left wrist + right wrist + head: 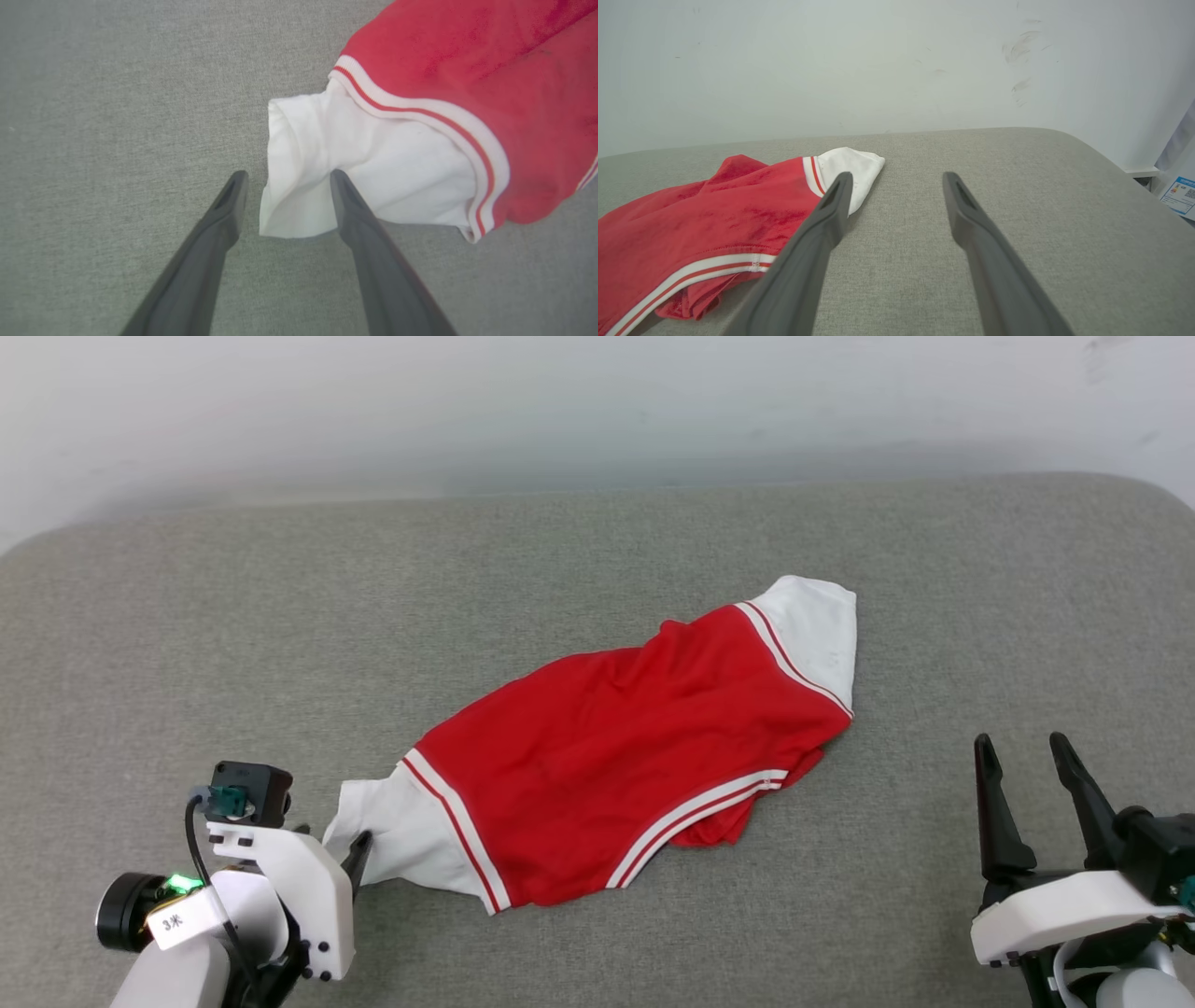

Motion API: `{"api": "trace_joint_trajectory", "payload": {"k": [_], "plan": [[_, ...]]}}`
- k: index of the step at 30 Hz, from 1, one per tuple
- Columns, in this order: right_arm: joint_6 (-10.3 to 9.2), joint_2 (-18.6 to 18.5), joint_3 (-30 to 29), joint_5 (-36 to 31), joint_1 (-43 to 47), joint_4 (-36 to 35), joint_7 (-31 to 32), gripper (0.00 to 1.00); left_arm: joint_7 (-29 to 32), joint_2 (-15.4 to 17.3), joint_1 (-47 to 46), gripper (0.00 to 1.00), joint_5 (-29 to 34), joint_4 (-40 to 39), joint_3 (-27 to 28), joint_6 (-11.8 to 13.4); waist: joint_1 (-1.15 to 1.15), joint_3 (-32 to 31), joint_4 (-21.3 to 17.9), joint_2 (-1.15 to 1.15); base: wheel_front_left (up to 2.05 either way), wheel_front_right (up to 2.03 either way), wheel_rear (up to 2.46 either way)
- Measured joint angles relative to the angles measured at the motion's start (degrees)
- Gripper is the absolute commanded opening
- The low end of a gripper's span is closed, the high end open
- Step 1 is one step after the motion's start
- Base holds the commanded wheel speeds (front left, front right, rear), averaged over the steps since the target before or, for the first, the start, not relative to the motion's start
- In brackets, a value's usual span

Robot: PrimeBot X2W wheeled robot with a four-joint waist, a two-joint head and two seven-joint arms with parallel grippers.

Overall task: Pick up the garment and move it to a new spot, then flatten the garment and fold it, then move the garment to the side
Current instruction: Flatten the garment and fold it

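Note:
The garment [635, 747] lies crumpled and slanted on the grey cushion, red body up, with one white sleeve at its far right end and the other at its near left end. No numerals show on it. My left gripper [350, 859] sits at the near left sleeve. In the left wrist view the garment [467, 70] fills the upper right, and my left gripper [288, 174] stands open with the sleeve's loose edge lying between its fingers. My right gripper [1020, 742] is open over bare cushion, well right of the shirt. From the right wrist, the garment [714, 205] lies left of my right gripper [897, 175].
The grey fabric cushion [187, 644] spans the whole view, with rounded far corners. A white wall [597, 401] rises behind it. Past the cushion's right edge is a printed label [1181, 193]. Bare cushion surrounds the shirt on every side.

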Motion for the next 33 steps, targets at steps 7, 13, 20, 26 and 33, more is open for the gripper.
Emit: {"api": "trace_joint_trajectory", "payload": {"k": [7, 13, 20, 26, 33], "plan": [[-0.01, -0.1, -1.0, -0.7, 1.0, -1.1, 1.4, 1.00, -15.2, -2.2, -0.4, 1.00, 5.4, -1.4, -0.7, 2.5, 0.00, -1.4, 2.1, 0.00, 0.00, 0.00, 0.00], [-0.01, -1.5, -1.0, -1.0, 1.1, -2.6, 3.8, 1.00, -34.6, -6.1, 0.7, 1.00, 7.2, -2.5, -2.2, 1.4, 0.00, -1.9, 4.5, 0.00, 0.00, 0.00, 0.00], [-0.01, -8.4, 1.2, 2.0, -2.9, -3.8, 17.3, 1.00, -44.0, -8.7, 1.2, 1.00, 10.6, -4.5, -3.6, -0.5, -0.01, 0.2, 6.9, 0.00, 0.00, 0.00, 0.00], [-0.01, -17.1, 4.9, 7.8, -11.9, -3.0, 41.0, 1.00, -44.1, -11.5, 0.5, 1.00, 13.4, -8.4, -2.6, -2.1, -0.01, 3.6, 9.8, 0.00, 0.00, 0.00, 0.00], [0.00, -24.0, 9.7, 12.4, -23.3, 2.6, 61.8, 1.00, -44.2, -14.3, -1.8, 1.00, 14.9, -8.9, -2.7, -4.0, 0.00, 7.9, 14.1, 0.00, 0.00, 0.00, 0.00]]}}
